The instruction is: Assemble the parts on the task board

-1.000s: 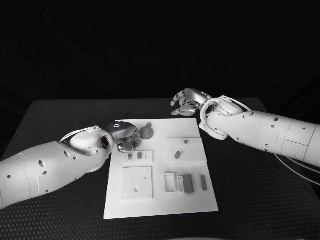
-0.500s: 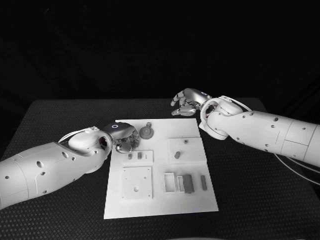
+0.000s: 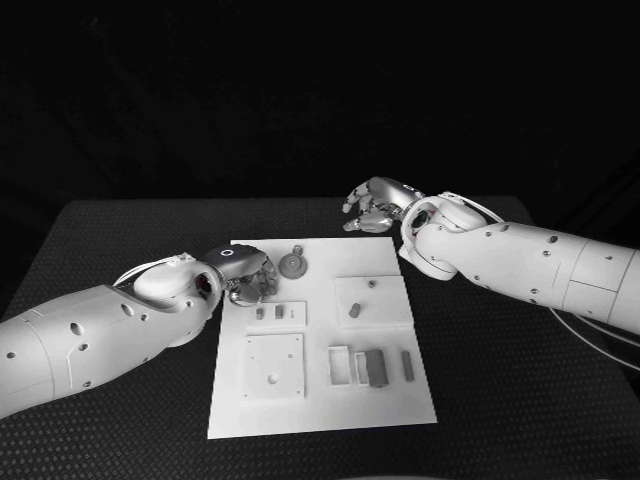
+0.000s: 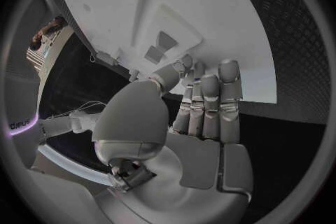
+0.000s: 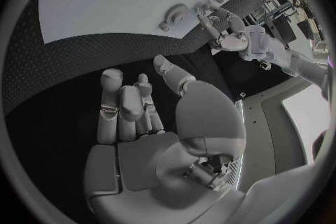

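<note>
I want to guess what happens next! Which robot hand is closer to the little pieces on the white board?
Probably the left robot hand. It hovers over the task board's far left corner, beside the round part. The right robot hand is beyond the board's far edge, over the black table, holding nothing.

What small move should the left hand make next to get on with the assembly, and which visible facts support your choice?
Probably lower the left hand a little onto the small parts near its fingertips. It hovers over the task board holding nothing, fingers apart, while the right hand waits off the board's far edge.
</note>
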You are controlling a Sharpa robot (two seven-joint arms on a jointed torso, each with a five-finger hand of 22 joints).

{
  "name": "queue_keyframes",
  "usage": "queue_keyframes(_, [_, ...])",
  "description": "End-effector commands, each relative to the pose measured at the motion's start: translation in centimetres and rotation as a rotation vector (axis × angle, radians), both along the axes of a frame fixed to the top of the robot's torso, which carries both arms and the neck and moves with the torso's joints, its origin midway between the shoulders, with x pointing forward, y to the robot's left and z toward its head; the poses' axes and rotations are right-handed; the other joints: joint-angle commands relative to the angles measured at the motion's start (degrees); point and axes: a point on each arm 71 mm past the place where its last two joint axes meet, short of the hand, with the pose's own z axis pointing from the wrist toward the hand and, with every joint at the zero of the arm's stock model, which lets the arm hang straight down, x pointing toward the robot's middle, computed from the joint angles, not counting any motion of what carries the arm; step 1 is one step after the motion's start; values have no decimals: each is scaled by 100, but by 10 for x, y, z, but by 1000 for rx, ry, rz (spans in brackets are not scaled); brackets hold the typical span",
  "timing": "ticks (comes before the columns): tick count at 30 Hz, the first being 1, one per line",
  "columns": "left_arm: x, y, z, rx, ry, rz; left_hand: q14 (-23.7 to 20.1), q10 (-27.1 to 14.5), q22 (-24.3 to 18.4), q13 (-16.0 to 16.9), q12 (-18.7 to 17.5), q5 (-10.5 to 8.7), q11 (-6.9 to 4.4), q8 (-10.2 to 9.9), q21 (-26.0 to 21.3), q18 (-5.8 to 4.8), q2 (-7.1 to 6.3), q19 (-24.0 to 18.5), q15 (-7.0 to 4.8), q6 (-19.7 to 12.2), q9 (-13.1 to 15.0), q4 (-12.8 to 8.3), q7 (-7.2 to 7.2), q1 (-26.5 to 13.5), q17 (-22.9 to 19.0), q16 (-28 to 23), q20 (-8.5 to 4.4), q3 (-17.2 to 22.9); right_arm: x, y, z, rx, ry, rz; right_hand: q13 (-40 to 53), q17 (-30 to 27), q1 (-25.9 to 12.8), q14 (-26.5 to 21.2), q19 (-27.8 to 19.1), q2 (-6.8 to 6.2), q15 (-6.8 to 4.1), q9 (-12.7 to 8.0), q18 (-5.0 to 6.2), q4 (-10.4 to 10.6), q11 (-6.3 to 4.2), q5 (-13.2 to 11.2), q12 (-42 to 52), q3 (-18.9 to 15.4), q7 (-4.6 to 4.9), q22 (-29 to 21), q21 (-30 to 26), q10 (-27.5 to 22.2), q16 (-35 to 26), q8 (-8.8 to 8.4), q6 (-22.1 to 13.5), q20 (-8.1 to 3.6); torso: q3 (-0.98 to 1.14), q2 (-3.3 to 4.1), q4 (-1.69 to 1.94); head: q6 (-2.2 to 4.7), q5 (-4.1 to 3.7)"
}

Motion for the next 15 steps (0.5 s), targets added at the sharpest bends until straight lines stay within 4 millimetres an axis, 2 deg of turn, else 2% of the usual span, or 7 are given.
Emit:
queue_keyframes(1, [2,13,-8,26,14,53,-23,-133,126,7,2,-16,87,-43,0,649,-83,3,6,-112,-18,38,24,6,8,17,31,-1,0,0,-1,-7,4,9,-5,8,-53,-24,-7,-17,13,-6,179,26,11,18,30,-1,69,109,-22,-23,-24,-40,-42,-32,0,1,-3,8,6])
queue_keyframes(8, [7,33,-4,-17,-7,107,-37,-268,121,-10,-20,-17,126,-52,-3,666,-158,-11,42,-212,-33,57,29,-9,8,8,61,-10,-1,-4,0,-5,2,10,-6,9,-53,-23,-7,-20,13,-5,179,26,11,17,31,-1,68,109,-22,-21,-23,-39,-40,-32,4,-3,-3,35,1])
queue_keyframes(15, [14,61,10,-135,2,203,-116,-345,88,-15,0,-17,160,-22,-88,670,-260,-103,79,-253,-32,158,48,-100,-37,-92,111,-4,-4,-12,0,23,15,37,-31,0,-89,-27,-25,-49,16,-6,179,59,13,18,3,-6,71,110,-31,-27,-40,-39,-40,-24,9,-3,-2,103,-32])
